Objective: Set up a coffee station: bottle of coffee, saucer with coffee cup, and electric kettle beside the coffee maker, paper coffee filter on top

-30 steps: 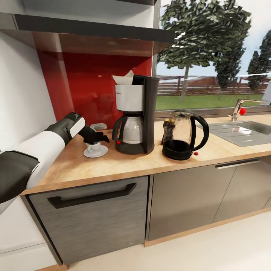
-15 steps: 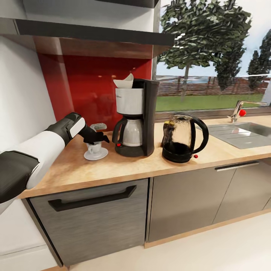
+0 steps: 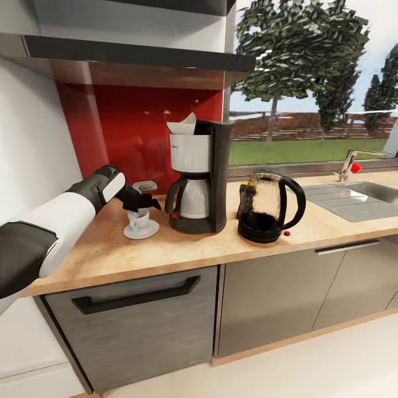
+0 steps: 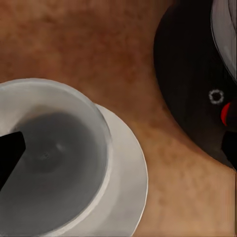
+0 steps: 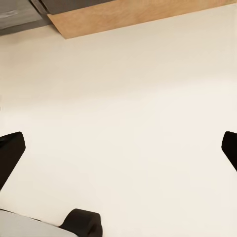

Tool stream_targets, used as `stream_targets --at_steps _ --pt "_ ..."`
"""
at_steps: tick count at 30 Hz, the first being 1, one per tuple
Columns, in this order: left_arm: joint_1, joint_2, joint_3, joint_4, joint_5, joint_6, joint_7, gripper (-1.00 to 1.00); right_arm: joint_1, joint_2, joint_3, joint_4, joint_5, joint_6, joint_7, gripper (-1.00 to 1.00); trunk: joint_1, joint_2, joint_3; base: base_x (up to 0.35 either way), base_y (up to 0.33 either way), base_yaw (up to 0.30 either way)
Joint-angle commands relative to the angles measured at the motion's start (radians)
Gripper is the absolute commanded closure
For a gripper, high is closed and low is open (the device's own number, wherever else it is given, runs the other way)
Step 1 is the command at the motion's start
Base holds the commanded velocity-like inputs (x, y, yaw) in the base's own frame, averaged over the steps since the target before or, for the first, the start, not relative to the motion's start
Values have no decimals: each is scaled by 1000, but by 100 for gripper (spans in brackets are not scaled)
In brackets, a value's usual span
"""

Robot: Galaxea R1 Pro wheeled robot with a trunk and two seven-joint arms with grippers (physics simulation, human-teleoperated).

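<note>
Left arm (image 3: 61, 221) reaching forward, left gripper (image 3: 145, 205) angled down, jaws spread, right jaws parted

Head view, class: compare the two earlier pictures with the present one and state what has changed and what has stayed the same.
The whole picture slid downward, so the camera moved, not the things. The left gripper stays over the coffee cup, which sits on its saucer as before. Coffee maker, paper filter on top and electric kettle keep their places on the countertop. Nothing was visibly grasped or released.
</note>
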Motion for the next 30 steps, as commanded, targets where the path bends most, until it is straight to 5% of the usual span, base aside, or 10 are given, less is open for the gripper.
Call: stream_targets --at_steps 1,15,30 --pt "-1 1 -5 -1 -5 2 -9 -100 -1 0 8 3 -8 -4 5 -100 -4 7 2 0 0 0" --pt "-1 1 -3 -1 -6 2 -9 -100 -1 0 8 3 -8 -4 5 -100 -8 14 5 -8 0 0" --pt "-1 1 -3 -1 -5 2 -9 -100 -1 0 8 3 -8 -4 5 -100 -8 14 5 -204 0 0"
